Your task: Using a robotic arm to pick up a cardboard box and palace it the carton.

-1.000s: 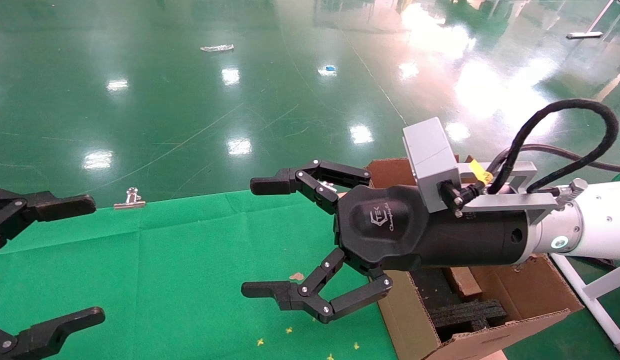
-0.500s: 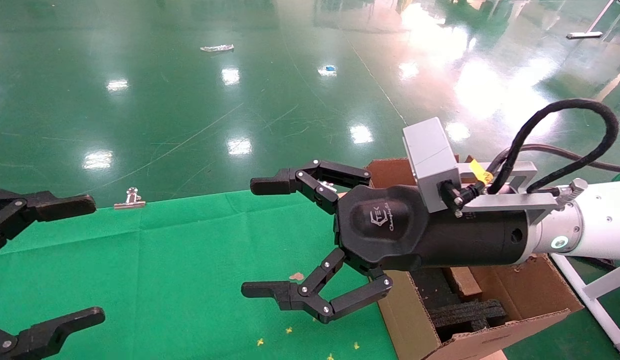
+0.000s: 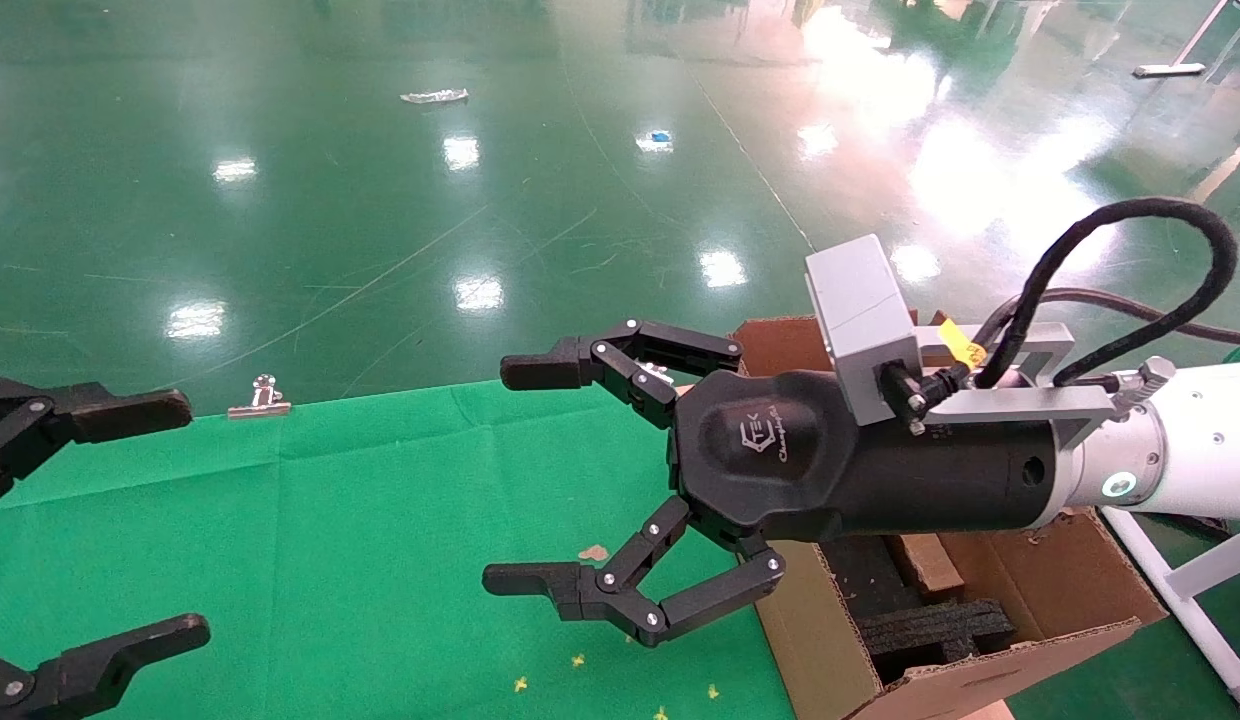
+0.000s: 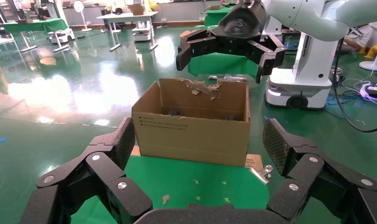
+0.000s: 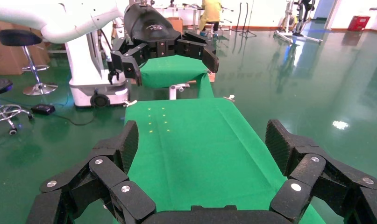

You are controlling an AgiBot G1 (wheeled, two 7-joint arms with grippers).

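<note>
Green glossy floor stretches behind the green cloth table (image 3: 360, 520), and nothing has shifted over the last second: both arms sit exactly where they were, so no step of the task is advancing. The right gripper (image 3: 510, 475) on the robotic arm (image 3: 1190, 455) hangs above the table's edge just beside the carton (image 3: 1070, 590), its fingers spread wide apart, holding and touching nothing. The left gripper (image 3: 170, 520) waits well away from the carton on the far side of the table, fingers equally wide, empty too. The carton stands open against the table's end, black foam (image 3: 930, 630) inside. A slim brown piece (image 3: 928, 562) lies among the foam.
</note>
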